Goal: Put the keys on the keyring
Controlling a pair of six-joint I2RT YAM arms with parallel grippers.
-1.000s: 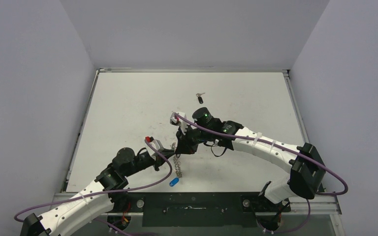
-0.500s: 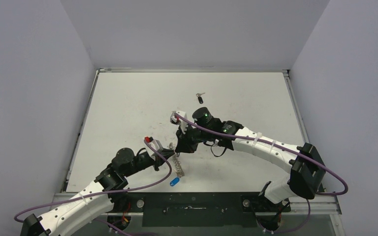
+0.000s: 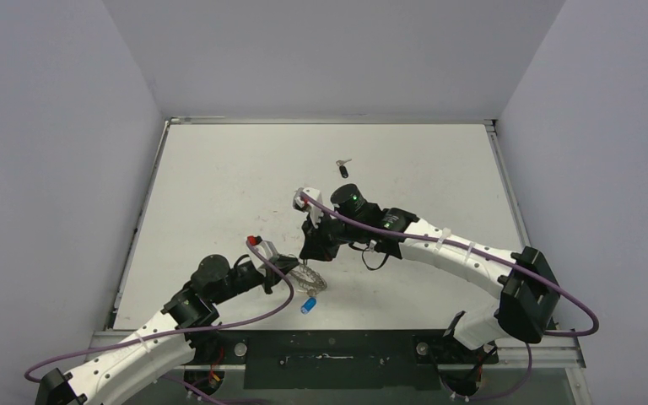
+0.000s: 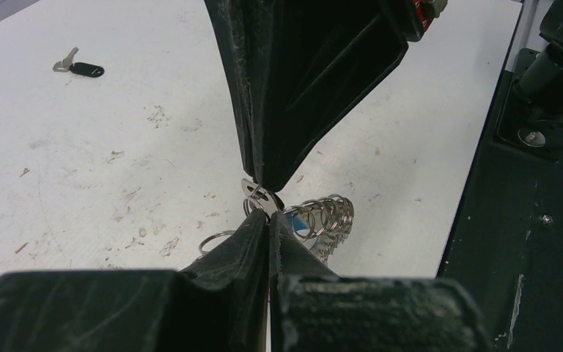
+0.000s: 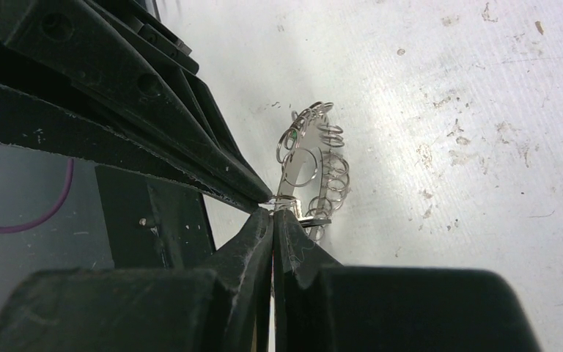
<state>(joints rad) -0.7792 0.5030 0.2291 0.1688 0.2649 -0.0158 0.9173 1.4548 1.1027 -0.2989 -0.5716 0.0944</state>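
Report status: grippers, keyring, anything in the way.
Left gripper, right gripper both shut, pinching the keyring tip to tip. One black key loose, well clear; other not made out. Blue-headed key on ring, nothing blocking.

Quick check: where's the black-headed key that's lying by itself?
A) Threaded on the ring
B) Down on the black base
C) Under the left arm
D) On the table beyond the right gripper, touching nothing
D: the key lies alone on the table, farther out than the right gripper and well clear of the ring.
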